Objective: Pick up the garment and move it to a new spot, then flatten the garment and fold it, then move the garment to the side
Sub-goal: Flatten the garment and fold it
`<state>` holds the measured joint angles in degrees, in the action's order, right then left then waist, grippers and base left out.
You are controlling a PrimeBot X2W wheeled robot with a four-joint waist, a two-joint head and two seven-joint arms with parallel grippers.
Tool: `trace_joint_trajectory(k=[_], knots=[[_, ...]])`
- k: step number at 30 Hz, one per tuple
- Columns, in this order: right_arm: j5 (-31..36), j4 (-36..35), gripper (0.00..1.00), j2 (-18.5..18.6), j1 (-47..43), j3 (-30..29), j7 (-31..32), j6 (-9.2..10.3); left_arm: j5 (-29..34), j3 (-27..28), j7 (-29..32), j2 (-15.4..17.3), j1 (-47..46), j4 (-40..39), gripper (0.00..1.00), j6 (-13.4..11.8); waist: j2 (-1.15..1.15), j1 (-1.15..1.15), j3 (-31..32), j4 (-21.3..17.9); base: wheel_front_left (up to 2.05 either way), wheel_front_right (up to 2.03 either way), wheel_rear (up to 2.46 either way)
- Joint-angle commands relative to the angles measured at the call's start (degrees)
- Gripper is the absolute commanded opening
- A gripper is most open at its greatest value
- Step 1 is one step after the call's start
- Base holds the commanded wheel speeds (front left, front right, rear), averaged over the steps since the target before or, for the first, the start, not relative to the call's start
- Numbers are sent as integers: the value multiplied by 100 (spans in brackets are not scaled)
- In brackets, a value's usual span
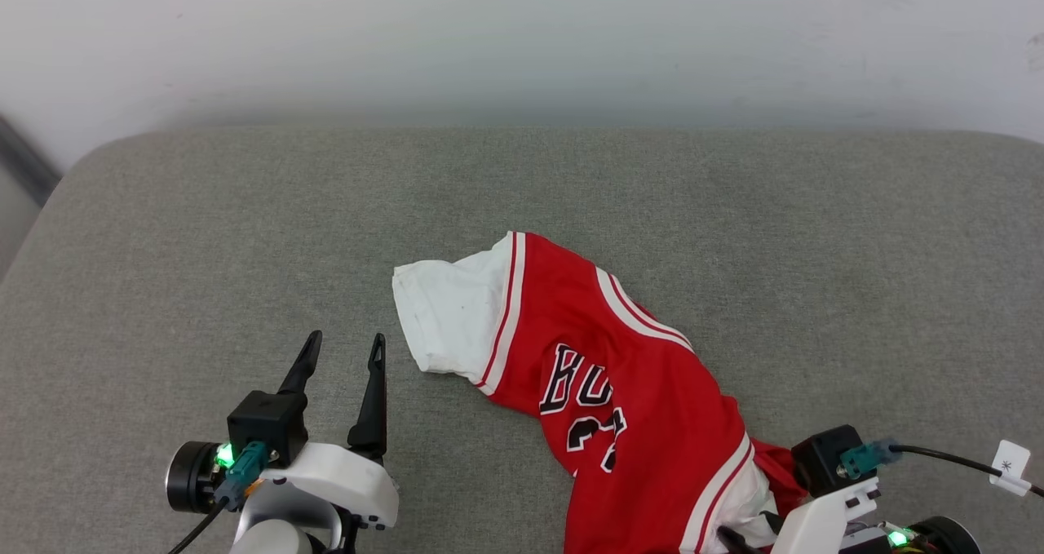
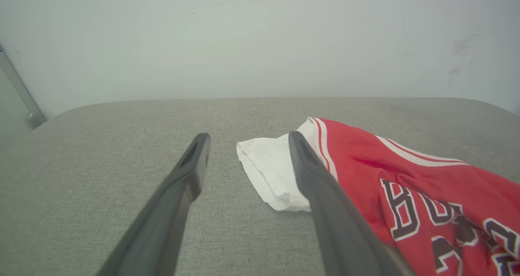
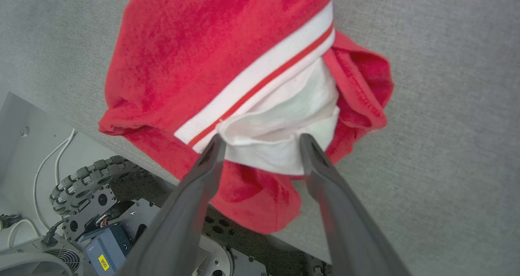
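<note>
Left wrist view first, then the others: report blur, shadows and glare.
Left wrist view: left fingers soft near the lens, shirt lettering sharp, light even. Right wrist view: right fingers blurred low down, cloth crisp. Head view: wall washed pale, faint shadows, no glare.

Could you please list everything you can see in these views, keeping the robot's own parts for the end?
jersey: one, red with white sleeves and black lettering, crumpled on the near right of the padded surface, its end draped over the near edge
padded surface: one, grey fabric, under the jersey
wall: one, white, behind the surface
pole: one, grey, slanting against the wall at far left
tag: one, white, on a black cable by the right wrist
omni wheel: one, grey and black, on the robot's base below the surface edge
left gripper: one, dark fingers, open, over bare surface left of the jersey
right gripper: one, dark fingers, open, tips either side of a white sleeve
</note>
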<state>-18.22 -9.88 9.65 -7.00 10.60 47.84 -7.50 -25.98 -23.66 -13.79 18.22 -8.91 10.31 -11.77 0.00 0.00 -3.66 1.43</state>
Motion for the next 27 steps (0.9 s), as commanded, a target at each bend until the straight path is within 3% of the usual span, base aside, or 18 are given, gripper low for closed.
trace_joint_trajectory(k=[1, 7, 16, 20, 27], knots=[[-16, 33, 0, -12, 82, 4, -61, 3, -10, 4, -26, 5, -78, 9, 100, 6, 0, 0, -5, 6, 0, 0, 0], [106, -29, 0, 78, 303, -186, -330, 2, -28, 22, -48, 12, -103, 61, 100, -1, 0, 0, -14, 3, 0, 0, 0], [607, -122, 0, 260, 1091, -1153, -906, 3, -37, 44, -65, 10, -151, 2, 100, -29, 0, 0, -137, -73, 0, 0, 0], [772, 267, 0, 311, 1471, -1749, -1268, 3, -32, 24, -76, 7, -244, -20, 100, 6, 0, 0, -311, -39, 0, 0, 0], [749, 1606, 0, -26, 1300, -2482, -1931, 3, -40, 12, -105, -42, -388, 45, 100, 86, 0, 0, -598, 97, 0, 0, 0]])
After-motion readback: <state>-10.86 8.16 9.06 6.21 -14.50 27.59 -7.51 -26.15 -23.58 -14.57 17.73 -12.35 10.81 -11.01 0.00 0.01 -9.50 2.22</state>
